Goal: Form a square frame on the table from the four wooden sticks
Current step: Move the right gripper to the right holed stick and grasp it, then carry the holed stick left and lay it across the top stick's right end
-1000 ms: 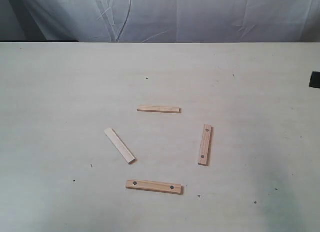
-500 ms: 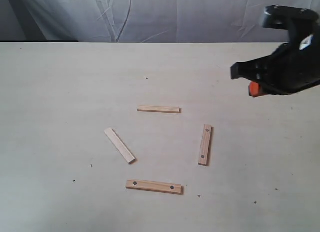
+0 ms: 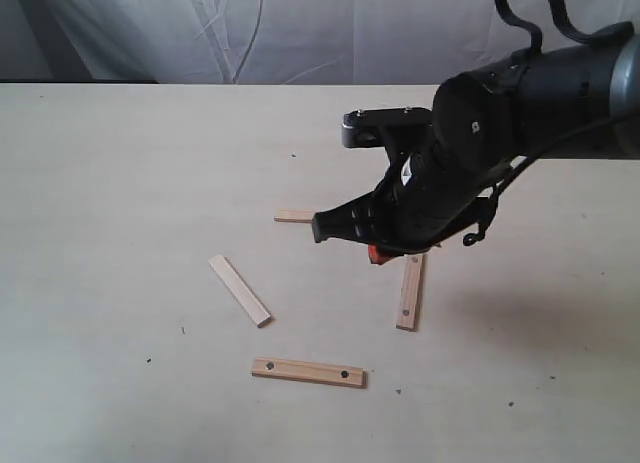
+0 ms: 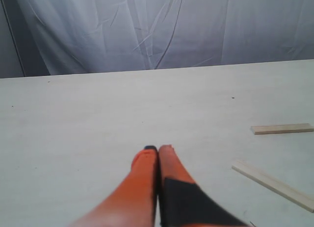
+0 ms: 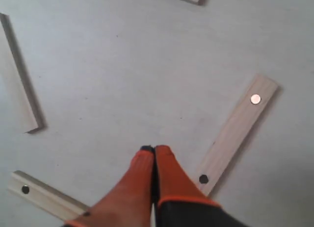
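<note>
Four wooden sticks lie apart on the table [image 3: 120, 183] in a loose ring. A plain one [image 3: 240, 290] lies slanted at the left. One with holes [image 3: 308, 372] lies nearest the front, another with holes [image 3: 408, 298] at the right. Only the left end of the far plain one [image 3: 293, 215] shows past the arm. My right gripper [image 3: 375, 253] hangs shut and empty just above the table, beside the right holed stick [image 5: 238, 134]; its orange fingertips [image 5: 154, 149] meet. My left gripper [image 4: 158, 149] is shut and empty, with two plain sticks [image 4: 282, 129] [image 4: 272, 184] off to one side.
The bulky black right arm [image 3: 500, 123] reaches in from the right and hides the table behind it. A white cloth backdrop [image 3: 320, 28] hangs behind the table's far edge. A few dark specks dot the table. The left arm does not show in the exterior view.
The right arm has swung in from the right edge, moving left and down over the sticks, and now covers most of the far plain stick. No stick has moved.
</note>
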`<state>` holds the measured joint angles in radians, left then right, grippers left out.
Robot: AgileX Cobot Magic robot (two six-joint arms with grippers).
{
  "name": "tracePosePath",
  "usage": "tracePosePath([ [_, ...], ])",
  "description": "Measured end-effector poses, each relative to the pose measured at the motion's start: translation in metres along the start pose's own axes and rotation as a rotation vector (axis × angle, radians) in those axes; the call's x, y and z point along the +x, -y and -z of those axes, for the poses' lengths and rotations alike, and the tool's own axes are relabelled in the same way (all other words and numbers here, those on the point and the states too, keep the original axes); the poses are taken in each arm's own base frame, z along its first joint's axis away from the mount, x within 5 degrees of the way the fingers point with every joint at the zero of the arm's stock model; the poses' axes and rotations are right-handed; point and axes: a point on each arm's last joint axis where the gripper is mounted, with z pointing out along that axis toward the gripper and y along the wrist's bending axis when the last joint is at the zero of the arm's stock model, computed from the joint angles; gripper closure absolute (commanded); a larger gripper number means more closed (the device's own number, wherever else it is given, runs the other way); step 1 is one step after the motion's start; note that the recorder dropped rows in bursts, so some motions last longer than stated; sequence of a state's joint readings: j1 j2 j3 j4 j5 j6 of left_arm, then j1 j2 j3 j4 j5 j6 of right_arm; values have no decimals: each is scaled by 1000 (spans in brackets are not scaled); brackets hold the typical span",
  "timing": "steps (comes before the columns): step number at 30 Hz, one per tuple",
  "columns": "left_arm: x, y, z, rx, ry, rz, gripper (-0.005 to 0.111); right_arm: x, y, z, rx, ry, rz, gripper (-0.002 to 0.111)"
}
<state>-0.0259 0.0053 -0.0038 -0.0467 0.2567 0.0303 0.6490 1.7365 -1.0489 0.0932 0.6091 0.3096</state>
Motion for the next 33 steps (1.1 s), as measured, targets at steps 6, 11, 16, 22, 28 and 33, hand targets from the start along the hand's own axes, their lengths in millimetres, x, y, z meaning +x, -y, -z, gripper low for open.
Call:
tracePosePath([
  [6,0,0,0,0,0,0,107,4,6,-33,78,-71,-199,94],
  [11,0,0,0,0,0,0,107,-28,2,-22,183,-52,-263,73],
  [16,0,0,0,0,0,0,107,-34,7,-30,279,-43,-347,73],
  [22,0,0,0,0,0,0,107,-23,14,-58,360,-135,-378,73],
  [28,0,0,0,-2,0,-7,107,-19,16,-68,370,-158,-385,73],
  [33,0,0,0,-5,0,-19,107,-15,16,-78,368,-190,-405,73],
])
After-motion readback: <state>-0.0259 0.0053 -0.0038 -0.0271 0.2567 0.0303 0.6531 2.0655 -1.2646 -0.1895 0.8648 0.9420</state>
